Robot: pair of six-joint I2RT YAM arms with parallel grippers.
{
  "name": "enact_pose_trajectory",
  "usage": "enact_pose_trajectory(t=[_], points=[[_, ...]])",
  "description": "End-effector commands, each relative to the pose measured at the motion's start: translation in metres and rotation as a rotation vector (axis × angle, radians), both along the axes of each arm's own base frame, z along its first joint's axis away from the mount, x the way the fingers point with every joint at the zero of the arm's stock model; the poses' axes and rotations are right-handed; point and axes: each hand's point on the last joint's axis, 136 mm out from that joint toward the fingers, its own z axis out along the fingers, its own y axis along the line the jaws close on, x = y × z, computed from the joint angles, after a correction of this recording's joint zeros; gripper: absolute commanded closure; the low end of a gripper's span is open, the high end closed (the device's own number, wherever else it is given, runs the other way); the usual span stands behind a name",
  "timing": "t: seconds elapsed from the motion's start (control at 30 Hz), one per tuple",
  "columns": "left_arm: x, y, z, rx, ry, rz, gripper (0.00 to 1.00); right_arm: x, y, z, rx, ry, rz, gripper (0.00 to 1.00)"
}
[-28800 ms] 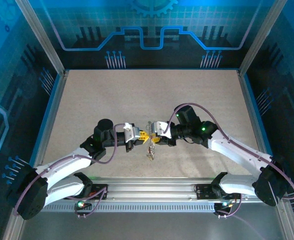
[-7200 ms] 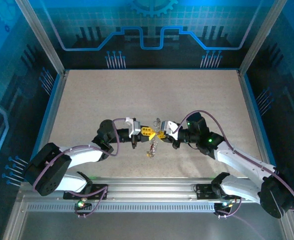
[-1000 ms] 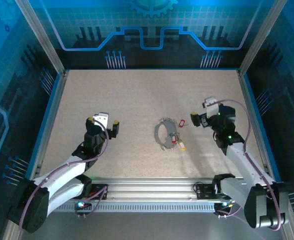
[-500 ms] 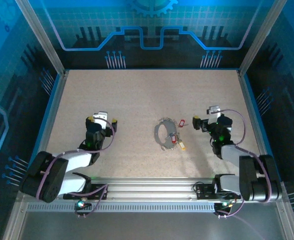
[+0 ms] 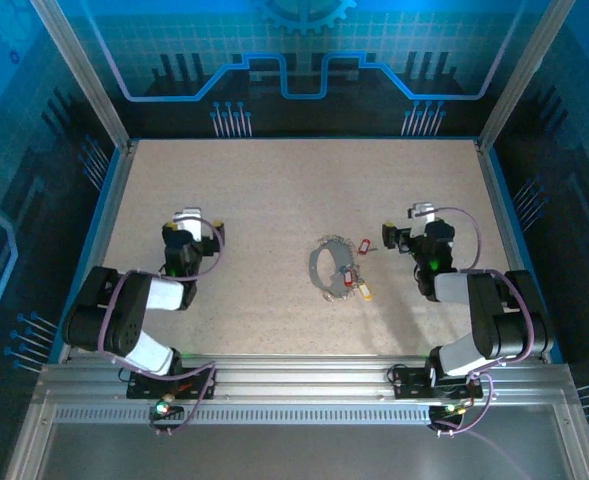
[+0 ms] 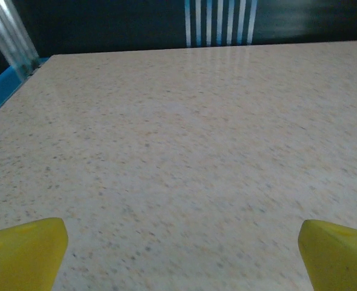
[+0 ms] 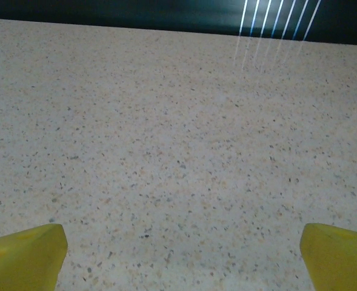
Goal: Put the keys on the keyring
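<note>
Keyring [image 5: 314, 268] lies flat on the speckled table [image 5: 274, 190], just right of frame centre. Keys [image 5: 351, 281] with red and yellow tags cluster against its right side. Left gripper [image 5: 192, 228] sits mid-left and right gripper [image 5: 411, 232] mid-right, both well apart from the ring, fingers spread wide, holding nothing.

Speckled beige tabletop [image 5: 294, 200] stretching ahead of both sets of jaws, blue rim [image 5: 102, 225] outboard of the left jaws; dark back wall [image 5: 294, 60] with glowing blue circuit lines beyond them, silver frame posts [image 5: 79, 75] at its corners; cool blue light
</note>
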Motion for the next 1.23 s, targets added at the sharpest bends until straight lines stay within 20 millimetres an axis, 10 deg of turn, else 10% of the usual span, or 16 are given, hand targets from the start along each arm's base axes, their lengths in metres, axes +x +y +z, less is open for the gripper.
enact_pose_trajectory(t=[0.0,1.2], points=[[0.0072,-0.0084,-0.0003,-0.069,0.004,-0.055,0.01,0.0029,0.0004,0.0004,-0.026,0.004,-0.013,0.0],[0.0057,-0.011,-0.0016,-0.073,0.006,-0.074,0.01,0.0035,0.0005,0.0009,-0.027,0.003,-0.011,0.0]])
